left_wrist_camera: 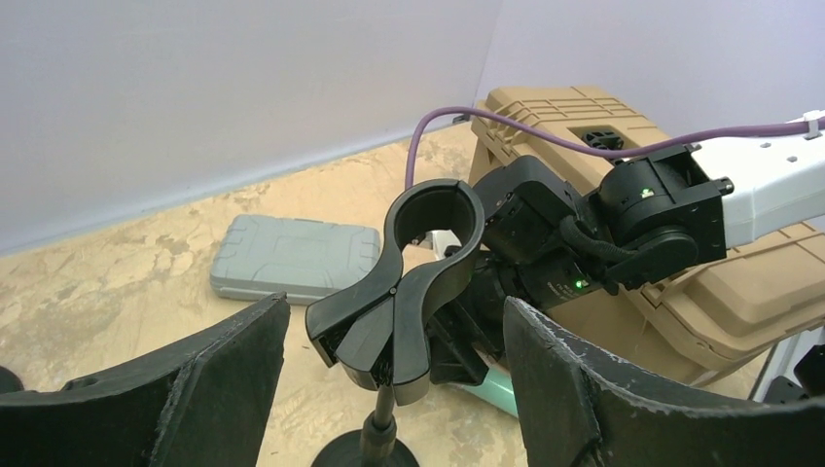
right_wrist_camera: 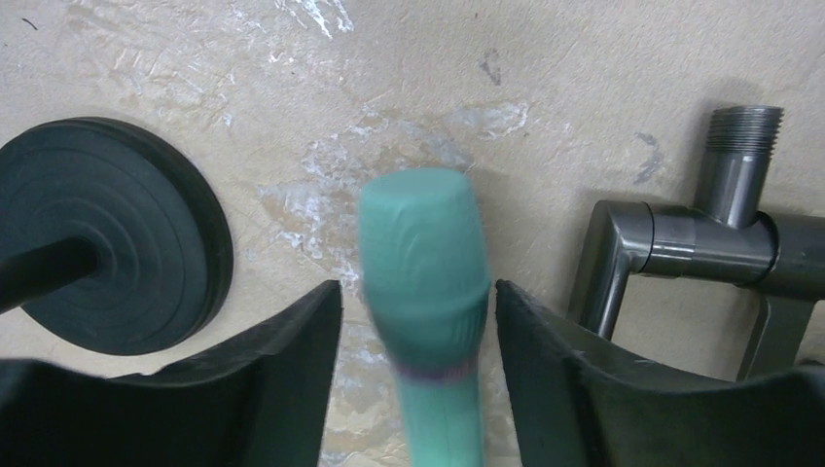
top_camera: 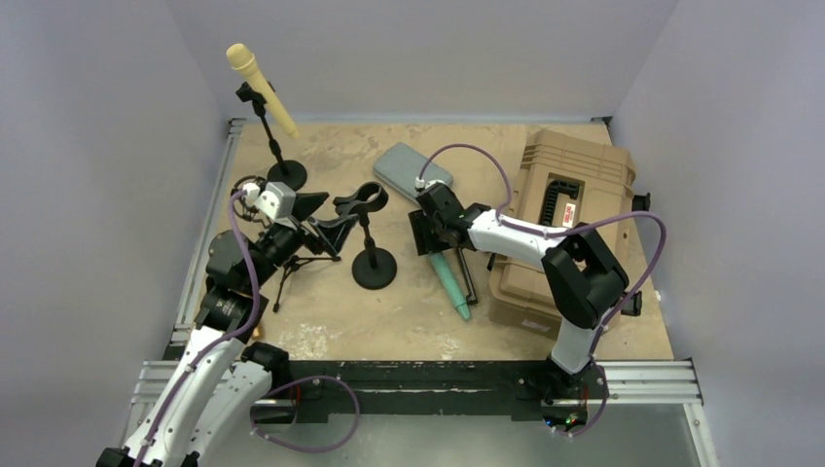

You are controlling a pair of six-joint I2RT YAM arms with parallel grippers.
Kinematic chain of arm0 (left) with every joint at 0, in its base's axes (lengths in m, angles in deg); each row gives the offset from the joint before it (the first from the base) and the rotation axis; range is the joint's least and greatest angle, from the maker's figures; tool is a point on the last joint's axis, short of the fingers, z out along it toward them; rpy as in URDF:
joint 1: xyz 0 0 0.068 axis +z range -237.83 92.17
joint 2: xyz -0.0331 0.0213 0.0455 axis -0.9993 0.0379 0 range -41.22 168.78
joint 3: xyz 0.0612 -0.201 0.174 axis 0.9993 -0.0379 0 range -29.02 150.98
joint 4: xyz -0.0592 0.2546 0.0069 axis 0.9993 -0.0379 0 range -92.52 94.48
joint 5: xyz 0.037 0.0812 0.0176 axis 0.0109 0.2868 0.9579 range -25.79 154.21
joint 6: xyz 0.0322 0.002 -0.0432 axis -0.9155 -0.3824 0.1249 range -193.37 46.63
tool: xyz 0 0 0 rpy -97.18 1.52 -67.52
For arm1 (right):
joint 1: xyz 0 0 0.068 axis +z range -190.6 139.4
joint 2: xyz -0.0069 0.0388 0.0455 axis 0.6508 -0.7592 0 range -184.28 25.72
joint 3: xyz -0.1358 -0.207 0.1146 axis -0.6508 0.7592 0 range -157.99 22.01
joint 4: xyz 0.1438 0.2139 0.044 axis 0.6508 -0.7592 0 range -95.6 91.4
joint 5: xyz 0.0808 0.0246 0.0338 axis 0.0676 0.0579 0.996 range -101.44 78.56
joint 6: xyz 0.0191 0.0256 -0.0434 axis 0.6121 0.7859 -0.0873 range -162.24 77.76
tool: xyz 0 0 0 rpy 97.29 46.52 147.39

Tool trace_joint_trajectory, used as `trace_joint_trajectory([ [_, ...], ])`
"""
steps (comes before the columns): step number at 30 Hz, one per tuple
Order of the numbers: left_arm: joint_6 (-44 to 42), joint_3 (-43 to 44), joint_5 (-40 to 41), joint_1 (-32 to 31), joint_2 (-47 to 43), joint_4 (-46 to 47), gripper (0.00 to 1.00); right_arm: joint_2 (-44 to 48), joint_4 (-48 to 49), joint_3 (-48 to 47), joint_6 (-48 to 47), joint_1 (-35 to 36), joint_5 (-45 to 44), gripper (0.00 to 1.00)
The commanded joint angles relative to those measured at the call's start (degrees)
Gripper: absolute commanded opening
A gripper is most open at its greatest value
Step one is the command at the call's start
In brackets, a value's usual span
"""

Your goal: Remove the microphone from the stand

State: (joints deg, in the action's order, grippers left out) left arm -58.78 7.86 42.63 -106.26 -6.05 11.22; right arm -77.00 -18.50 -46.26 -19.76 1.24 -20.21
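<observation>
The teal microphone (top_camera: 451, 283) lies on the table, out of the stand. The black desk stand (top_camera: 374, 268) stands in the middle, and its spring clip (top_camera: 362, 200) is empty. My right gripper (top_camera: 434, 236) is open over the microphone's upper end. In the right wrist view the microphone (right_wrist_camera: 423, 258) is blurred between the open fingers (right_wrist_camera: 292, 360), with a gap on each side. My left gripper (top_camera: 326, 218) is open beside the clip. In the left wrist view the empty clip (left_wrist_camera: 418, 292) sits between the two fingers (left_wrist_camera: 555, 370), touching neither.
A tan hard case (top_camera: 569, 209) fills the right side, and a small grey case (top_camera: 412, 170) lies behind the stand. A yellow microphone (top_camera: 261, 86) sits on a second stand at back left. A metal pipe bracket (right_wrist_camera: 720, 233) lies just right of the teal microphone.
</observation>
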Motion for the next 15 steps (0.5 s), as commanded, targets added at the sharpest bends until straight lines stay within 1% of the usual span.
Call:
trace_joint_trajectory([
  [1, 0.1, 2.5, 1.3, 0.1, -1.1, -0.6, 0.79, 4.3, 1.2, -0.5, -1.2, 0.1, -2.1, 0.64],
  [3, 0.1, 2.5, 1.5, 0.1, -1.3, -0.7, 0.79, 5.8, 0.6, -1.2, -1.3, 0.2, -1.7, 0.70],
  [5, 0.1, 2.6, 1.4, 0.1, -1.3, -0.8, 0.79, 7.2, -0.3, -2.1, -1.3, 0.1, -1.2, 0.73],
  [8, -0.1, 2.8, 1.4, 0.1, -1.5, -1.0, 0.79, 11.0, -0.2, -2.9, -0.3, 0.1, 2.3, 0.73],
  [11, -0.1, 2.8, 1.3, 0.1, -1.8, -1.3, 0.79, 16.3, 0.4, -3.4, 0.2, 0.1, 6.7, 0.71],
  [15, 0.4, 3.0, 1.5, 0.1, -2.0, -1.4, 0.79, 25.1, 6.4, -1.1, 4.0, 0.1, 15.2, 0.71],
])
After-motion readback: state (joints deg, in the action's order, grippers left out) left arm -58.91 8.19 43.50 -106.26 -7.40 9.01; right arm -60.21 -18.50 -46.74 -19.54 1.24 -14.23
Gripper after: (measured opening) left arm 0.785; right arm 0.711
